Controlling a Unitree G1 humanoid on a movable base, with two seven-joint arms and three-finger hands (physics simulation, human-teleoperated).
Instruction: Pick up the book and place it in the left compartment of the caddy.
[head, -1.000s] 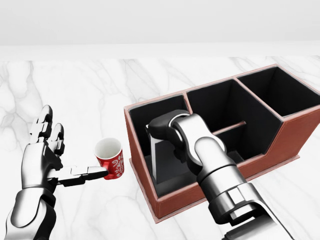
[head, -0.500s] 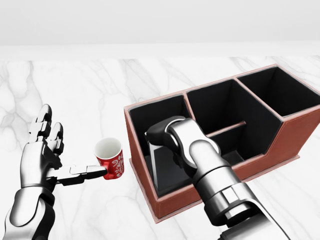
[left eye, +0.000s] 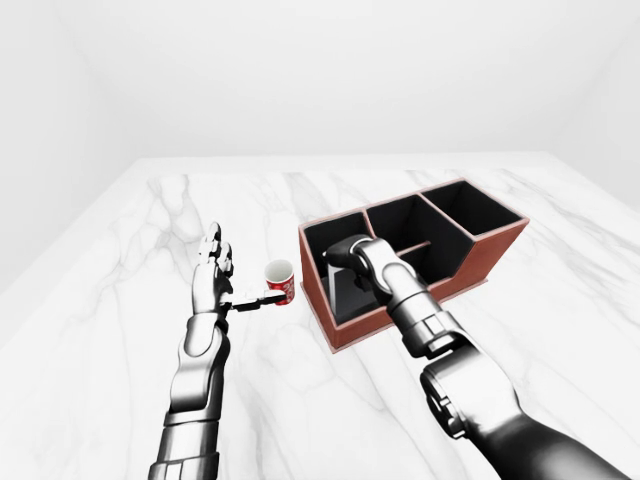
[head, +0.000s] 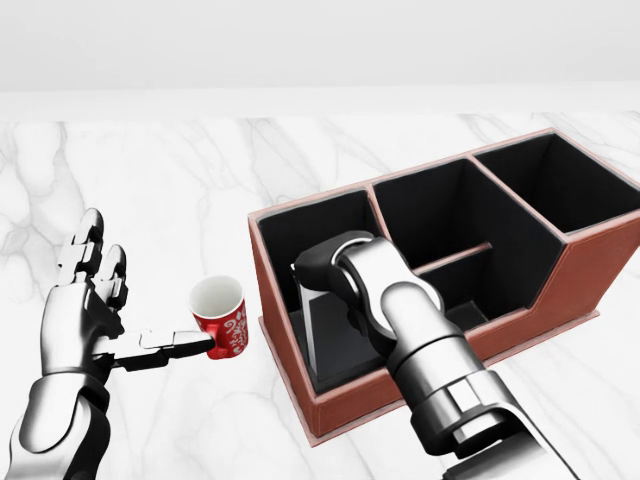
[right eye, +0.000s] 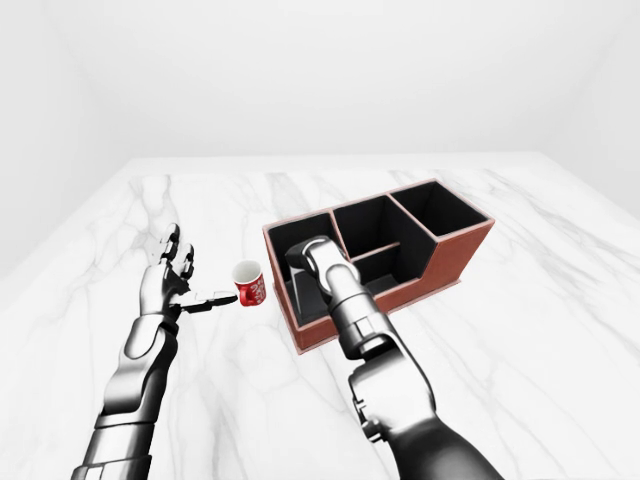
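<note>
The caddy (head: 560, 275) is a red-brown box w/ black lining, sitting at an angle on the white marble counter (head: 150, 180), right of centre in the head view. The book (head: 318, 325) is standing upright inside the leftmost compartment, grey cover facing the cam, pale spine edge along its left side, bottom edge down near the compartment floor afaict. The right robot hand (head: 325, 262) is right on top of it, dark palm and fingers draped over the book's top edge, wrist bent over, forearm coming in from the bottom right. Can't tell if it's actually clamped on the book or just resting there tbh, the wrist blocks the fingertips in all three views. The middle compartment has a low divider across it, and the one at the far right is the shallow-looking one w/ the taller outer wall. Over on the left, the left robot hand (head: 85, 300) is held up w/ fingers spread and unclenched, thumb sticking out sideways so its tip touches or nearly touches a small red cup (head: 222, 318) w/ white inside and white pattern, standing upright on the counter just beside the caddy's left wall, not touching it.
</note>
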